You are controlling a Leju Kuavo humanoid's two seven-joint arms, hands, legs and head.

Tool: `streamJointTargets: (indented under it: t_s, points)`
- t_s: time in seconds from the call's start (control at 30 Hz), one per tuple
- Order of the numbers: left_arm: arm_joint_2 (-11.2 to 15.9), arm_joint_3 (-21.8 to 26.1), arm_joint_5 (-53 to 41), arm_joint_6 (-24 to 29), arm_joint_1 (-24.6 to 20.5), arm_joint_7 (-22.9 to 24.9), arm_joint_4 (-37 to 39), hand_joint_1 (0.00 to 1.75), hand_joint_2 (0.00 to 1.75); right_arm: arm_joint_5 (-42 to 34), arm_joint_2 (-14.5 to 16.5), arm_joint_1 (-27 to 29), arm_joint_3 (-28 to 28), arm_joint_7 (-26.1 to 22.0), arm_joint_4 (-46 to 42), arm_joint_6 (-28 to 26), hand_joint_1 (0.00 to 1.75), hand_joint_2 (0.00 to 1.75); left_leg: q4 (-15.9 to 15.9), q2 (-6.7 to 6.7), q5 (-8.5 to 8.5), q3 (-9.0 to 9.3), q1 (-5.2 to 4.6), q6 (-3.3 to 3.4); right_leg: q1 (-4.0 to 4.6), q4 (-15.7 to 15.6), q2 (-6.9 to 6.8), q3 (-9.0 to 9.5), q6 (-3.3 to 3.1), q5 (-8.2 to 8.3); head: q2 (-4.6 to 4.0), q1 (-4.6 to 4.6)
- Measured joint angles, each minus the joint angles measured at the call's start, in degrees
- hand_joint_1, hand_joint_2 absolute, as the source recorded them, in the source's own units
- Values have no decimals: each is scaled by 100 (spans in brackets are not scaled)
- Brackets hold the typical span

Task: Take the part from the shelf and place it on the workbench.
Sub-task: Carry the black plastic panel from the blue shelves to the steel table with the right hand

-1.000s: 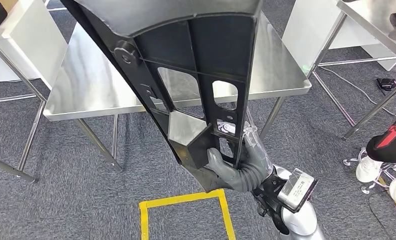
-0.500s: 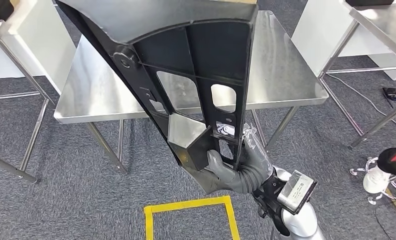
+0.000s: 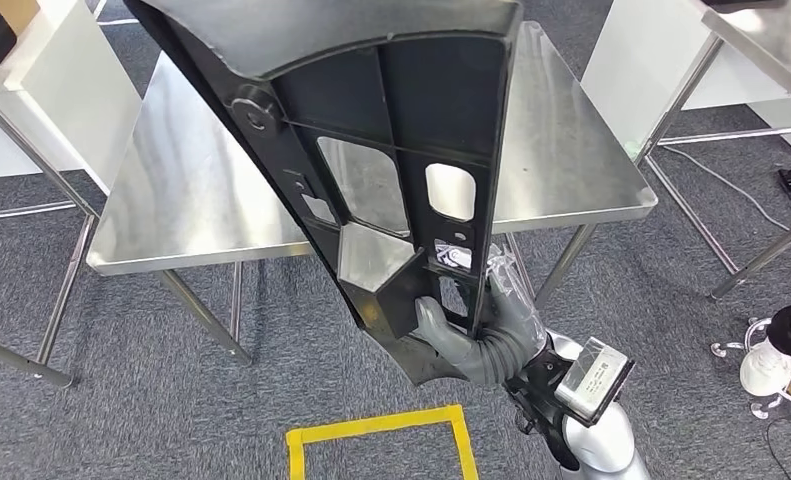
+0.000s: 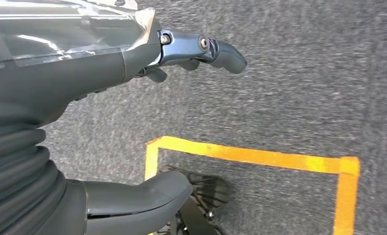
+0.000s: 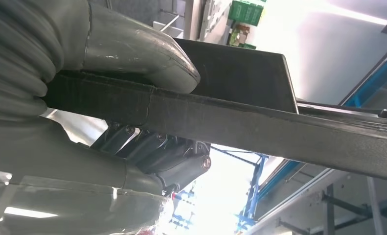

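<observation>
Black ribbed part (image 3: 391, 150) raised in front of the steel bench (image 3: 201, 190), clamped at its lower end by the right robot hand (image 3: 471, 335). Left robot hand (image 4: 108, 98) empty, fingers apart, above carpet and yellow tape (image 4: 260, 157).

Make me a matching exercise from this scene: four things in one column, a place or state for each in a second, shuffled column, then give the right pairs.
Things:
1. black part
2. right hand
3. left hand
4. steel table

Places or states:
A. holds nothing, hangs over the carpet by the yellow tape
B. stands ahead on the carpet, its top bare where it shows
C. held up in front of the head camera, ribbed side showing
D. grips the part's lower end, thumb pressed on one face

Pairs: 1-C, 2-D, 3-A, 4-B
</observation>
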Motion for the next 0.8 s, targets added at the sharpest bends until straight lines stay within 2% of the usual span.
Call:
streamJointTargets:
  t_s: [0.03, 0.07, 0.13, 0.23, 0.27, 0.3, 0.37, 0.4, 0.43, 0.47, 0.5, 0.53, 0.57, 0.6, 0.67, 0.73, 0.77, 0.8]
  points:
    - [2, 3, -26, -13, -3, -5, -1, 0, 175, 0, 0, -2, -1, 0, 0, -4, 175, 175, -333, 5, 200, 127, 1, 13, 18, 4, 5, 39, 32, -49, 0, 1]
    - [2, 5, -50, -25, -6, -11, -2, 0, 175, 0, 0, -6, -1, 0, 0, -8, 175, 175, -580, 5, 306, 233, -3, 40, 35, 8, 9, 65, 65, -89, 1, 1]
    - [1, 14, -95, -41, -8, -23, -2, 0, 175, 1, -1, -9, -2, 1, -1, -17, 175, 175, -729, -3, 286, 308, -36, 103, 62, -1, 15, 76, 130, -124, 1, 5]
    - [-4, 57, -166, -50, -12, -44, -3, 0, 175, 4, -3, -6, -13, 3, -7, -30, 175, 175, -814, -11, 273, 379, -36, 227, 40, 70, 9, 50, 203, -193, 0, 11]
    - [-5, 77, -195, -54, -19, -55, -3, 0, 175, 5, -5, -8, -16, 3, -10, -33, 175, 175, -846, -11, 266, 425, -24, 267, 36, 274, 5, -52, 208, -273, 0, 19]
    - [-5, 98, -224, -60, -25, -64, -3, 0, 175, 9, -8, -7, -20, 3, -14, -37, 175, 175, -866, -9, 249, 467, -16, 301, 31, 602, 2, -235, 200, -381, 0, 26]
    - [-4, 137, -279, -78, -34, -81, -3, 0, 175, 16, -20, 9, -25, 9, -14, -46, 175, 175, -873, -9, 194, 522, -19, 342, 33, 1411, 1, -736, 194, -586, 0, 34]
    - [-5, 152, -297, -88, -34, -84, -2, 0, 175, 19, -28, 20, -29, 13, -14, -51, 175, 175, -873, -13, 161, 556, -21, 347, 32, 1662, 1, -935, 213, -601, 0, 35]
    - [-7, 164, -314, -98, -32, -87, -2, 0, 175, 20, -38, 29, -34, 16, -13, -55, 175, 175, -872, -21, 123, 601, -22, 345, 32, 1697, 1, -1031, 252, -518, 0, 36]
    - [-9, 173, -331, -105, -31, -88, -1, 0, 175, 22, -45, 32, -40, 17, -13, -57, 175, 175, -872, -30, 81, 662, -21, 335, 32, 1482, -1, -998, 303, -336, 0, 37]
    - [-10, 182, -343, -111, -30, -90, -1, 0, 175, 27, -51, 32, -48, 17, -13, -60, 175, 175, -873, -39, 34, 727, -19, 319, 32, 1089, -4, -869, 352, -93, 0, 38]
    - [-11, 193, -354, -117, -33, -92, 0, 0, 175, 33, -56, 32, -54, 17, -13, -62, 175, 175, -870, -46, -17, 775, -29, 295, 37, 662, -13, -713, 374, 122, 0, 40]
    - [-11, 206, -364, -122, -37, -95, 1, 0, 175, 40, -59, 32, -59, 17, -14, -64, 175, 175, -869, -53, -68, 806, -44, 266, 45, 326, -20, -570, 355, 268, 0, 40]
    - [-10, 219, -369, -126, -40, -98, 1, 0, 175, 47, -62, 33, -66, 17, -14, -67, 175, 175, -875, -57, -110, 823, -59, 235, 55, 132, -24, -484, 309, 331, 0, 37]
    - [-9, 238, -373, -131, -46, -104, 2, 0, 175, 53, -66, 37, -81, 17, -15, -77, 175, 175, -905, -55, -166, 852, -72, 178, 73, 61, -17, -430, 190, 307, 0, 28]
    - [-9, 245, -377, -136, -52, -109, 1, 0, 175, 58, -67, 42, -93, 16, -22, -91, 175, 175, -858, -34, -228, 867, -54, 119, 41, 41, -4, -387, 100, 273, 0, 22]
    - [-10, 248, -386, -138, -58, -114, 0, 0, 175, 60, -67, 42, -96, 13, -28, -99, 175, 175, -698, -22, -312, 800, -47, 88, 21, 29, 0, -351, 50, 250, 0, 20]
    - [-11, 250, -399, -141, -62, -120, 0, 0, 175, 62, -66, 43, -97, 9, -33, -106, 175, 175, -401, -14, -444, 647, -41, 63, 8, 23, -1, -309, 2, 220, 0, 18]
